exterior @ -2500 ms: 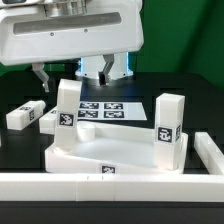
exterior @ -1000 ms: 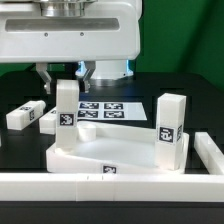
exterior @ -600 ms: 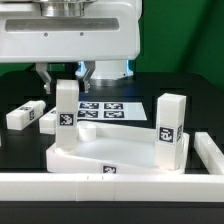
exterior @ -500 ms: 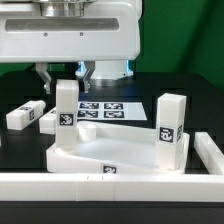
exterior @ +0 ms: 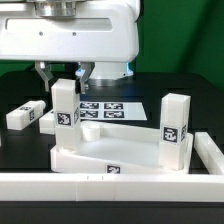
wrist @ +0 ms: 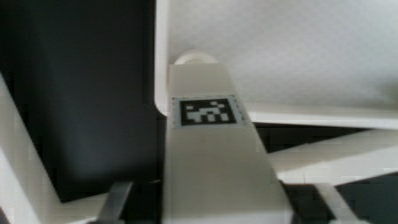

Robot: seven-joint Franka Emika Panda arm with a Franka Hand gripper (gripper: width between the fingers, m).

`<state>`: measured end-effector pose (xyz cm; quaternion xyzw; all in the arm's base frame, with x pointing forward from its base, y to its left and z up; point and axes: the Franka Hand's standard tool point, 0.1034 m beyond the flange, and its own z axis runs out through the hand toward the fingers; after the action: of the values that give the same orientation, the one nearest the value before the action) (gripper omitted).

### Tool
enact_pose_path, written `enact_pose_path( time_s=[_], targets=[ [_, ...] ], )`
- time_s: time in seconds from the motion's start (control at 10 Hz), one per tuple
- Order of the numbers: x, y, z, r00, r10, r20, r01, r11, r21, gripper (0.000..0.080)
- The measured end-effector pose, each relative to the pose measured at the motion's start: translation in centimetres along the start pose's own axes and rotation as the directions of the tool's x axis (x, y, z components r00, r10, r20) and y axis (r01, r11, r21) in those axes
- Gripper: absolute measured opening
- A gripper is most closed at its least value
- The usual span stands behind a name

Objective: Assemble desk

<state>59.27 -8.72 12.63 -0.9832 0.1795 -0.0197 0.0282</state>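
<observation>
The exterior view sits low and close to the black table point(exterior: 20, 150), looking level across it toward my gripper point(exterior: 65, 76). My wrist view looks down, very near, along the upright white plastic block leg with a black-and-white square tag point(wrist: 217, 150). Both share that leg point(exterior: 66, 108).

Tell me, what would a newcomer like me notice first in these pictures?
Probably the bulky white robot head at the top, its pincer closed on an upright white plastic block leg bearing a black-and-white tag, on the exterior view's left. That leg and a matching leg on that view's right stand in corners of the wide, flat white rimmed desk panel at the front.
</observation>
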Motion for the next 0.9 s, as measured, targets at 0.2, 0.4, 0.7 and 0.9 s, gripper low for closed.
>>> enact_pose_path(
  time_s=[0.2, 0.4, 0.7, 0.9],
  targets=[
    [-0.53, -0.12, 0.11, 0.977, 0.209, -0.027, -0.209, 0.978, 0.027, 0.0294],
    [-0.45, -0.03, 0.15, 0.934, 0.355, -0.039, -0.353, 0.934, 0.049, 0.0294],
    [-0.43, -0.05, 0.16, 0.879, 0.475, -0.032, -0.473, 0.879, 0.055, 0.0294],
    [-0.44, -0.07, 0.18, 0.823, 0.568, -0.025, -0.566, 0.822, 0.059, 0.0294]
  ],
)
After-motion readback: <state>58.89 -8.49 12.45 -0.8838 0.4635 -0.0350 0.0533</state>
